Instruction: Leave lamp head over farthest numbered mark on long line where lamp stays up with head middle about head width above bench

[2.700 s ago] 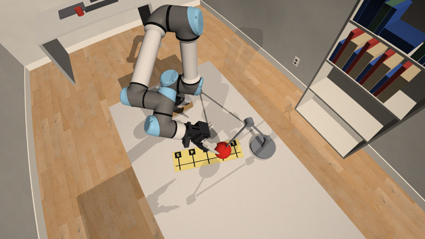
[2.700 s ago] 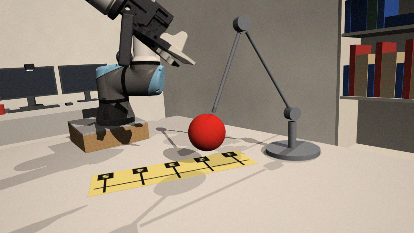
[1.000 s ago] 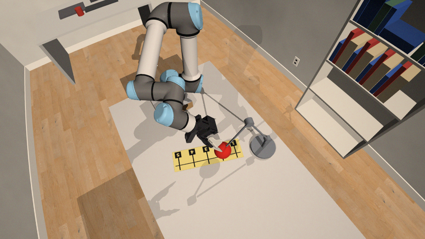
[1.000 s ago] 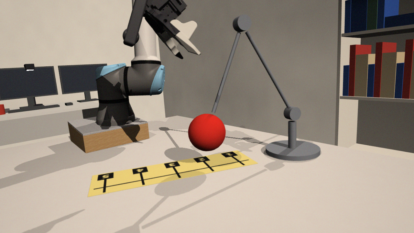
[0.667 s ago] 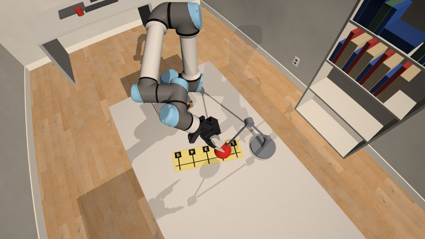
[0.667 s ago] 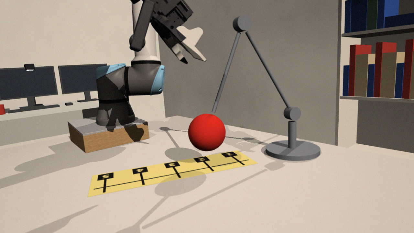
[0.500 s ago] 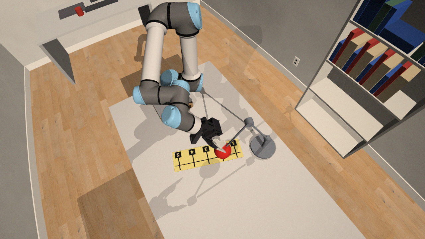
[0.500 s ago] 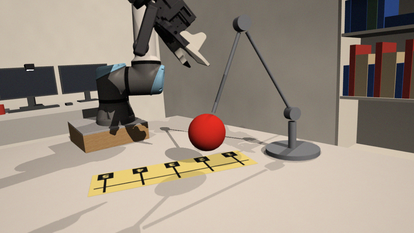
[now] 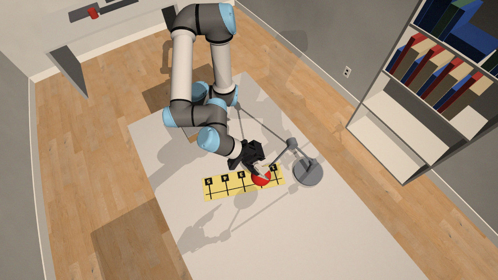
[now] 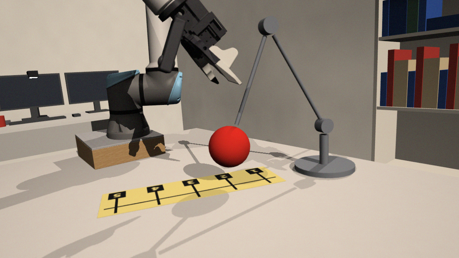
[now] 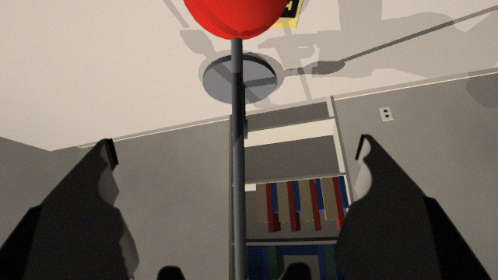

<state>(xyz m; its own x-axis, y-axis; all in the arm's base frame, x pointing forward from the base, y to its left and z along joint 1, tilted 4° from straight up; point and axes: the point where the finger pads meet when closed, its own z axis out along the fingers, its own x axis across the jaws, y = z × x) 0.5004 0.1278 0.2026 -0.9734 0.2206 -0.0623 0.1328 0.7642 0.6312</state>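
The lamp's red ball head hangs above the yellow strip with marks 1 to 5. In the top view it covers the label of mark 2. A gap shows under it. The grey upper arm slopes from the head up to the elbow joint. My gripper is open and tilted down, above the head. In the wrist view the upper arm runs between the spread fingers, untouched.
The round lamp base stands past mark 1. The robot's wooden pedestal is behind the strip. A bookshelf stands at the right, beyond the bench, with a grey wall behind the lamp.
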